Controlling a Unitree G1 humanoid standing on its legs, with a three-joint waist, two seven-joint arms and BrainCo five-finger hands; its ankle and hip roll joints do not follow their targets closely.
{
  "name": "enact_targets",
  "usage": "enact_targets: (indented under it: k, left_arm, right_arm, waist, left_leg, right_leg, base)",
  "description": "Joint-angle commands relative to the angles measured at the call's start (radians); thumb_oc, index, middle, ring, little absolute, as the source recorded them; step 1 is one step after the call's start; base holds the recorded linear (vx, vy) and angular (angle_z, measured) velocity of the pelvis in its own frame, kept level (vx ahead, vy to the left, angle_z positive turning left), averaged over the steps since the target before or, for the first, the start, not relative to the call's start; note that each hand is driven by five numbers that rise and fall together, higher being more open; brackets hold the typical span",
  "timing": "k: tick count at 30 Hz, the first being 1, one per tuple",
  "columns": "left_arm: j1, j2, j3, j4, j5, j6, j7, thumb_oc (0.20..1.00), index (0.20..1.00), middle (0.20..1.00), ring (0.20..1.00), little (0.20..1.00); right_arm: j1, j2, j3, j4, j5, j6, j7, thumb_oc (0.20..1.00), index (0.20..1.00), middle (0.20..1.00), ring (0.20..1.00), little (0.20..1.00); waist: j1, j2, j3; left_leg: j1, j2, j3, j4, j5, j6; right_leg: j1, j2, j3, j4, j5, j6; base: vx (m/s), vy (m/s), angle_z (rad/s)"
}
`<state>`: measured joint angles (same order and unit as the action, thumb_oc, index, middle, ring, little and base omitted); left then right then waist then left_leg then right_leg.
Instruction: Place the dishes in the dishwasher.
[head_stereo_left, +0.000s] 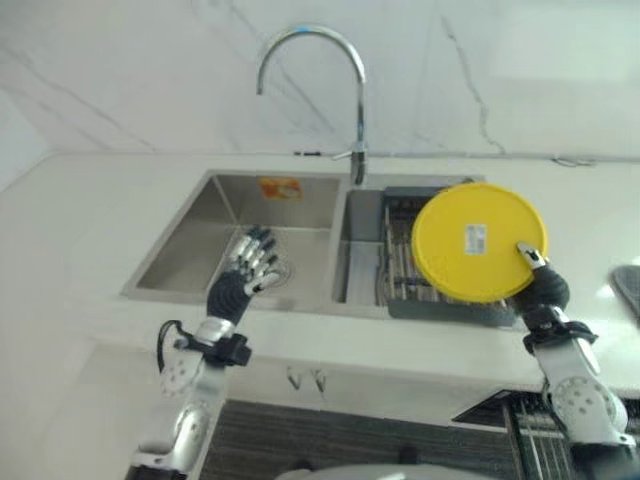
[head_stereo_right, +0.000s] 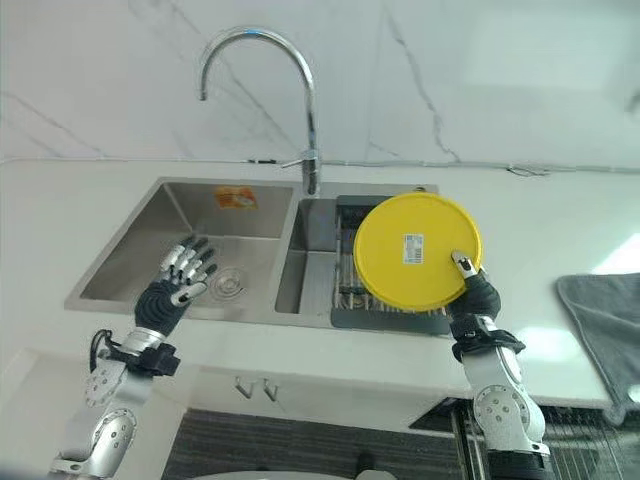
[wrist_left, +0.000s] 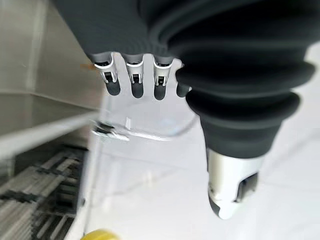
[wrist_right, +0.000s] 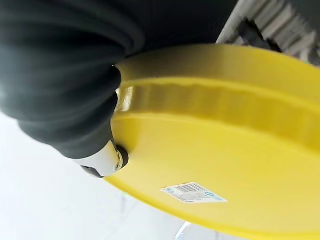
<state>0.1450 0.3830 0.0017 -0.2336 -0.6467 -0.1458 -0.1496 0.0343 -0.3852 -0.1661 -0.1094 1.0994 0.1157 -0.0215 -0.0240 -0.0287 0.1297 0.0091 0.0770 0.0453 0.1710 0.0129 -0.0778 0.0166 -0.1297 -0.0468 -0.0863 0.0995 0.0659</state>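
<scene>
A round yellow plate with a white sticker on its underside is held upright above the dish rack in the right sink basin. My right hand is shut on the plate's lower right rim, thumb pressed on the underside, as the right wrist view shows. The plate faces me and hides part of the rack. My left hand hovers open over the front edge of the left sink basin, fingers straight, holding nothing.
A chrome faucet arches behind the divider between the basins. White counter surrounds the sink. A grey cloth lies on the counter at the right. A wire rack shows below the counter edge at the lower right.
</scene>
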Motion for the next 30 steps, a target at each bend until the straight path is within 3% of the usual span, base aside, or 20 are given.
enact_targets:
  k: [1,3,5,7,8,9,10,13,17,20,22,26,27,29,30]
  left_arm:
    - [-0.056,0.062,0.048,-0.07,0.045,-0.109,0.0,1.0,1.0,1.0,1.0,1.0]
    - [-0.072,0.073,0.051,-0.075,0.027,-0.083,-0.034,1.0,1.0,1.0,1.0,1.0]
    - [-0.072,0.078,0.053,-0.09,0.036,-0.072,-0.05,1.0,1.0,1.0,1.0,1.0]
    - [-0.068,0.094,0.054,-0.088,0.08,-0.073,-0.028,1.0,1.0,1.0,1.0,1.0]
    - [-0.064,0.114,0.057,-0.088,0.094,-0.08,-0.019,1.0,1.0,1.0,1.0,1.0]
    - [-0.061,0.129,0.06,-0.091,0.087,-0.093,-0.019,1.0,1.0,1.0,1.0,1.0]
    - [-0.063,0.153,0.073,-0.104,0.092,-0.123,-0.012,1.0,1.0,1.0,1.0,1.0]
    - [-0.105,0.159,0.054,-0.125,0.158,-0.155,0.013,1.0,1.0,1.0,1.0,1.0]
    - [-0.169,0.15,0.009,-0.127,0.233,-0.143,0.052,1.0,1.0,1.0,1.0,1.0]
    - [-0.196,0.173,-0.014,-0.131,0.334,-0.148,0.091,1.0,1.0,1.0,1.0,1.0]
    - [-0.211,0.19,-0.016,-0.131,0.359,-0.14,0.103,1.0,1.0,1.0,1.0,1.0]
    - [-0.228,0.203,-0.03,-0.132,0.364,-0.146,0.093,1.0,1.0,1.0,1.0,1.0]
    - [-0.246,0.195,-0.047,-0.139,0.362,-0.143,0.094,1.0,1.0,1.0,1.0,1.0]
    - [-0.263,0.184,-0.06,-0.139,0.365,-0.137,0.09,1.0,1.0,1.0,1.0,1.0]
    - [-0.277,0.182,-0.064,-0.132,0.387,-0.133,0.101,1.0,1.0,1.0,1.0,1.0]
  right_arm:
    - [-0.144,-0.012,-0.048,-0.093,-0.021,-0.075,0.06,0.2,0.2,0.2,0.2,0.2]
    - [-0.11,0.002,-0.085,-0.145,0.005,-0.068,0.068,0.2,0.2,0.2,0.2,0.2]
    - [-0.058,0.02,-0.112,-0.19,0.031,-0.06,0.097,0.2,0.2,0.2,0.2,0.2]
    - [-0.046,0.016,-0.112,-0.195,0.048,-0.065,0.074,0.2,0.2,0.2,0.2,0.2]
    - [-0.05,0.006,-0.113,-0.188,0.073,-0.063,0.069,0.2,0.2,0.2,0.2,0.2]
    - [-0.056,-0.006,-0.112,-0.18,0.076,-0.075,0.06,0.2,0.2,0.2,0.2,0.2]
    - [-0.074,-0.039,-0.115,-0.165,0.1,-0.086,0.072,0.2,0.2,0.2,0.2,0.2]
    - [-0.098,-0.039,-0.108,-0.168,0.099,-0.12,0.074,0.2,0.2,0.2,0.2,0.2]
    - [-0.124,-0.008,-0.079,-0.185,0.074,-0.096,0.052,0.2,0.2,0.2,0.2,0.2]
    - [-0.112,0.0,-0.073,-0.208,0.081,-0.082,0.043,0.2,0.2,0.2,0.2,0.2]
    - [-0.101,0.009,-0.08,-0.21,0.082,-0.071,0.073,0.2,0.2,0.2,0.2,0.2]
    - [-0.083,0.019,-0.083,-0.228,0.076,-0.072,0.094,0.2,0.2,0.2,0.2,0.2]
    - [-0.088,0.025,-0.077,-0.238,0.054,-0.073,0.094,0.2,0.2,0.2,0.2,0.2]
    - [-0.094,0.034,-0.064,-0.242,0.041,-0.083,0.096,0.2,0.2,0.2,0.2,0.2]
    - [-0.088,0.037,-0.059,-0.259,0.049,-0.067,0.116,0.2,0.2,0.2,0.2,0.2]
  waist:
    - [-0.002,-0.006,0.015]
    - [-0.032,-0.004,0.027]
    - [-0.052,-0.01,0.041]
    - [-0.056,-0.013,0.051]
    - [-0.048,-0.014,0.054]
    - [-0.043,-0.013,0.055]
    - [-0.033,0.001,0.053]
    - [-0.013,0.013,0.039]
    - [0.007,-0.008,0.015]
    - [0.011,-0.019,0.0]
    - [0.014,-0.027,-0.005]
    - [0.006,-0.035,-0.008]
    - [-0.006,-0.033,-0.006]
    - [-0.018,-0.032,-0.005]
    - [-0.036,-0.032,0.004]
  left_leg:
    - [0.111,-0.035,-0.009,-0.1,-0.127,0.043]
    - [0.139,-0.056,-0.022,-0.14,-0.142,0.054]
    - [0.136,-0.096,-0.046,-0.135,-0.156,0.066]
    - [0.152,-0.106,-0.034,-0.152,-0.153,0.07]
    - [0.165,-0.104,-0.005,-0.176,-0.145,0.071]
    - [0.172,-0.1,0.013,-0.192,-0.138,0.073]
    - [0.179,-0.085,0.044,-0.24,-0.114,0.085]
    - [0.143,-0.077,0.082,-0.255,-0.081,0.105]
    - [0.108,-0.081,0.113,-0.252,-0.059,0.107]
    - [0.093,-0.075,0.117,-0.258,-0.045,0.094]
    - [0.085,-0.055,0.137,-0.258,-0.047,0.076]
    - [0.092,-0.002,0.178,-0.258,-0.05,0.046]
    - [0.098,0.036,0.189,-0.258,-0.047,0.029]
    - [0.099,0.071,0.189,-0.258,-0.042,0.013]
    - [0.089,0.147,0.186,-0.258,-0.009,-0.017]
  right_leg:
    - [0.042,0.008,0.023,-0.001,-0.012,0.054]
    - [-0.015,-0.037,0.05,0.017,0.03,0.096]
    - [-0.065,-0.072,0.072,0.043,0.071,0.106]
    - [-0.09,-0.065,0.04,0.06,0.09,0.11]
    - [-0.097,-0.057,-0.031,0.095,0.085,0.114]
    - [-0.099,-0.05,-0.057,0.115,0.078,0.115]
    - [-0.09,-0.005,-0.099,0.22,0.021,0.107]
    - [-0.045,0.03,-0.158,0.347,-0.083,0.066]
    - [0.046,0.014,-0.159,0.319,-0.11,0.071]
    - [0.112,-0.032,-0.164,0.236,-0.091,0.086]
    - [0.141,-0.095,-0.204,0.18,-0.048,0.107]
    - [0.152,-0.171,-0.249,0.068,0.02,0.138]
    - [0.142,-0.18,-0.24,0.014,0.028,0.143]
    - [0.118,-0.18,-0.206,0.002,0.031,0.145]
    - [0.098,-0.136,-0.161,0.033,-0.032,0.144]
  base:
    - [-0.2,0.565,-1.18]
    - [-0.2,0.512,-0.56]
    - [-0.18,0.449,-0.09]
    - [-0.15,0.287,-0.56]
    - [-0.15,0.14,-1.03]
    - [-0.25,0.189,-1.14]
    - [-0.26,0.172,-1.2]
    - [-0.26,0.108,-1.0]
    - [-0.14,-0.05,-0.53]
    - [-0.1,-0.179,-0.47]
    - [-0.13,-0.32,-0.92]
    - [-0.14,-0.459,-1.31]
    - [-0.14,-0.582,-0.61]
    - [-0.18,-0.833,-0.46]
    - [-0.2,-0.999,0.01]
